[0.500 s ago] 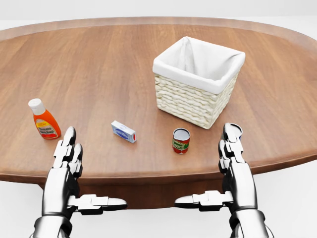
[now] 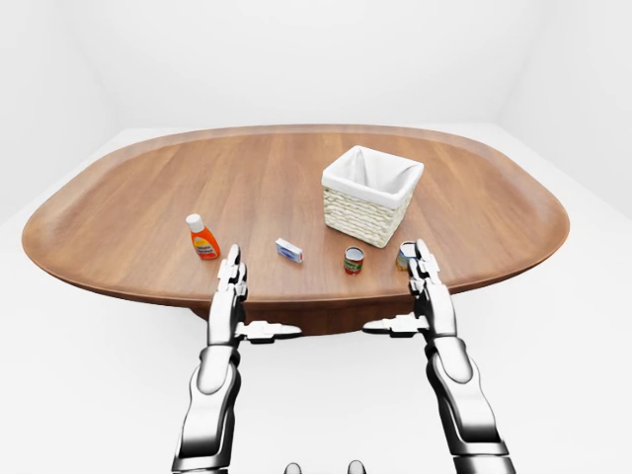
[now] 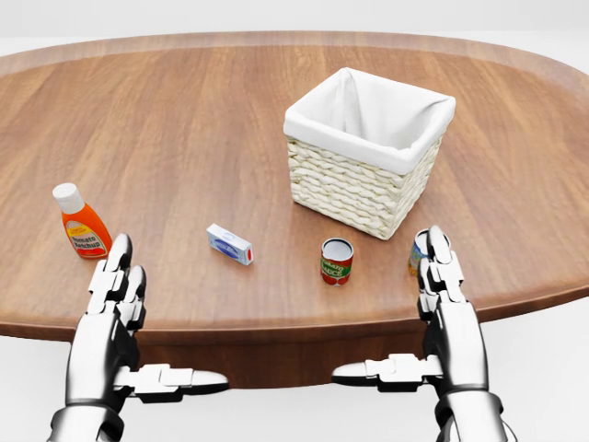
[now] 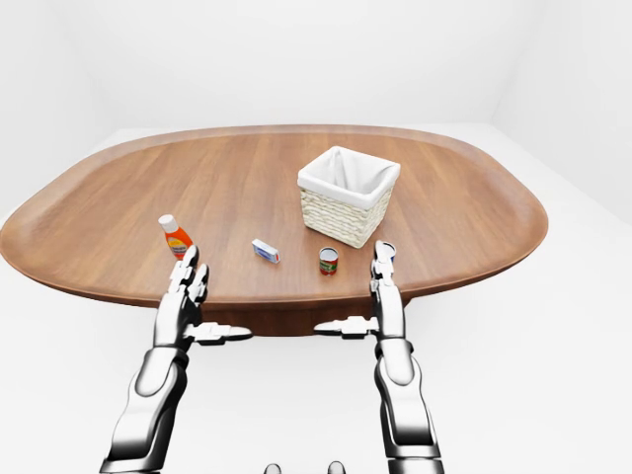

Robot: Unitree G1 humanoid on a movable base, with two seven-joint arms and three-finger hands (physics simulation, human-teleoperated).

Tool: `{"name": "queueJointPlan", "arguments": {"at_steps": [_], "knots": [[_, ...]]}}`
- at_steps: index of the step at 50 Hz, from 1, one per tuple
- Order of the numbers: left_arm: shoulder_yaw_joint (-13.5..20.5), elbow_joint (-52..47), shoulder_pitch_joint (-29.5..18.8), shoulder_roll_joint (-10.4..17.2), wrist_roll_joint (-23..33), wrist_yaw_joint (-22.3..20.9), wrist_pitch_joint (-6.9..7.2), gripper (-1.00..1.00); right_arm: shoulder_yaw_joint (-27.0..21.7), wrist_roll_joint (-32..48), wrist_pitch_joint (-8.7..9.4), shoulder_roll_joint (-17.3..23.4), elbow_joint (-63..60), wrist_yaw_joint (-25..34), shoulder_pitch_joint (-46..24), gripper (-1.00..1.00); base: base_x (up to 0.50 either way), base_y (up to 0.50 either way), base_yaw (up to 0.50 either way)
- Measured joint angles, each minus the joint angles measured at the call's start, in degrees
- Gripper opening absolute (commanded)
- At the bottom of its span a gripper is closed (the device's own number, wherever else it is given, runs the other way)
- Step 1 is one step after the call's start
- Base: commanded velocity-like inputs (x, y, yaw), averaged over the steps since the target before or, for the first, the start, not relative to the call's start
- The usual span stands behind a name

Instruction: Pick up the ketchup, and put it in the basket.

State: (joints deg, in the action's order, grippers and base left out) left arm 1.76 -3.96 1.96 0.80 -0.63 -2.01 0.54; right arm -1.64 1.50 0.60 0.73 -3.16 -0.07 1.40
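The ketchup (image 3: 81,224), an orange bottle with a white cap, stands upright at the left of the wooden table (image 3: 184,120) in the head view. My left hand (image 3: 147,318) hovers open at the table's near edge, just right of and below the bottle, not touching it. The wicker basket (image 3: 350,189) with a white cloth liner stands right of centre, and nothing shows inside it. My right hand (image 3: 396,313) is open at the near edge below the basket, holding nothing.
A small white-and-blue box (image 3: 229,244) lies between the ketchup and a red-labelled can (image 3: 337,261). A second can (image 3: 419,250) stands partly hidden behind my right fingers (image 3: 440,272). White floor surrounds the oval table.
Both hands have shifted a little sideways in the head view; the left drifted left, the right drifted right, uncovering the second can. The objects have not moved.
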Motion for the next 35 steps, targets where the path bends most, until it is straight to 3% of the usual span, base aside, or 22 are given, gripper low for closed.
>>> {"name": "queueJointPlan", "arguments": {"at_steps": [18,35], "knots": [[0.6,-16.0,7.9,-0.5,-2.8,-2.7,4.12,1.0,2.3,1.9,4.4,-0.7,-16.4,-1.0,7.3,1.0,0.0,0.0,0.0],[1.4,-20.7,10.3,-1.0,-4.2,-3.6,4.46,1.0,3.7,2.9,4.4,-0.8,-21.9,-1.4,10.0,1.0,0.0,0.0,0.0]]}}
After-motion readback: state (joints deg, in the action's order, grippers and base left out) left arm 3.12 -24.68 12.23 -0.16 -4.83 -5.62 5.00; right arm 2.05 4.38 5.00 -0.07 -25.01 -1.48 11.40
